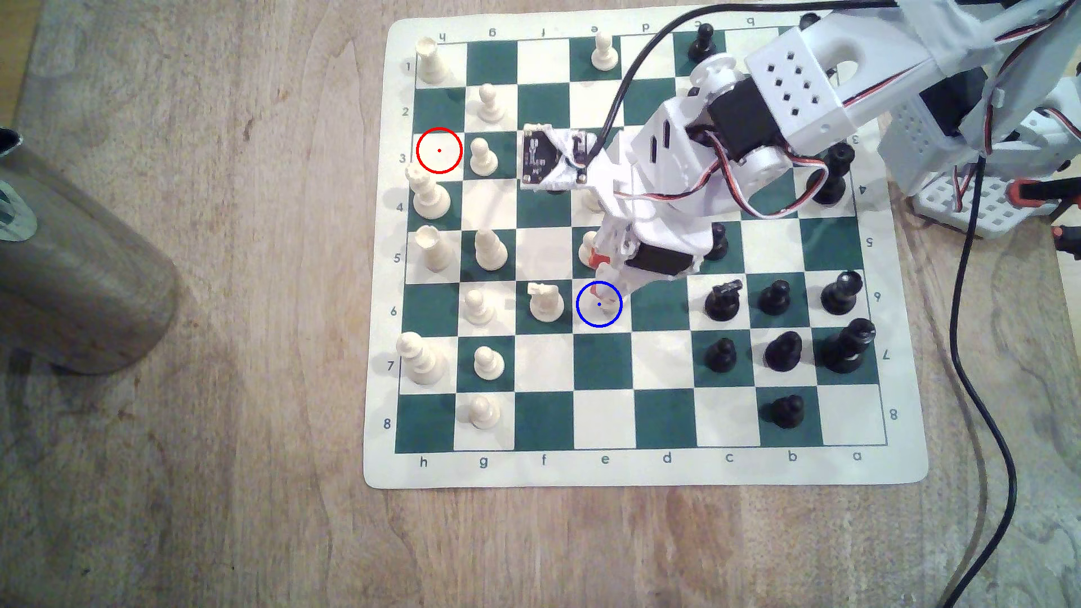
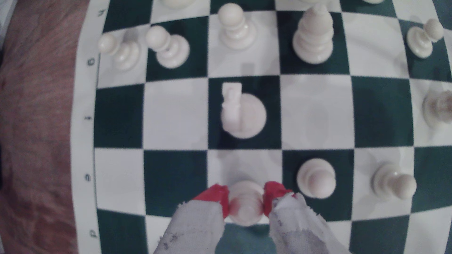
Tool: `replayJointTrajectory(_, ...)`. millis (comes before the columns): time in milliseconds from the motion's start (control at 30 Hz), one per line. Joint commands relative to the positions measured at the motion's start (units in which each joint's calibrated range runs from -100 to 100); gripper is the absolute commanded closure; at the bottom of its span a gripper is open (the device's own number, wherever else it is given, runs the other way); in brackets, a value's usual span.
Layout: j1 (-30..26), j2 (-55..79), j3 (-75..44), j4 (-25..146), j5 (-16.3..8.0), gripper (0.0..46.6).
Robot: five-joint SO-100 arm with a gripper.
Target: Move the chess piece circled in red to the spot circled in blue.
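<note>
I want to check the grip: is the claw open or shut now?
Shut on the bishop. In the wrist view, the claw has both red pads pressed against the bishop's sides.

A wooden table [image 1: 205,497] is carrying a green-and-cream chess mat [image 1: 643,467], lying flat. A grey cylindrical object [image 1: 76,280] is resting at the exterior view's left edge. A black cable [image 1: 988,421] is trailing across the wood beside the mat.

bishop [image 2: 245,204] base — blurred behind hand [image 2: 246,204]
</note>
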Motion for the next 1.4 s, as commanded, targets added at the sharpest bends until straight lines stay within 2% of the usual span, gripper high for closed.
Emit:
replayJointTrajectory(0,1.0,0.1,-6.2,-1.2,0.3,46.0)
replayJointTrajectory(933,0.0,2.6,-7.6,-1.1,0.2,45.5)
replayJointTrajectory(1033,0.0,3.0,-7.8,-1.0,0.2,43.4)
replayJointTrajectory(1233,0.1,3.4,-8.0,-0.7,0.2,43.5)
replayJointTrajectory(1367,0.0,3.2,-8.0,0.0,0.3,39.0)
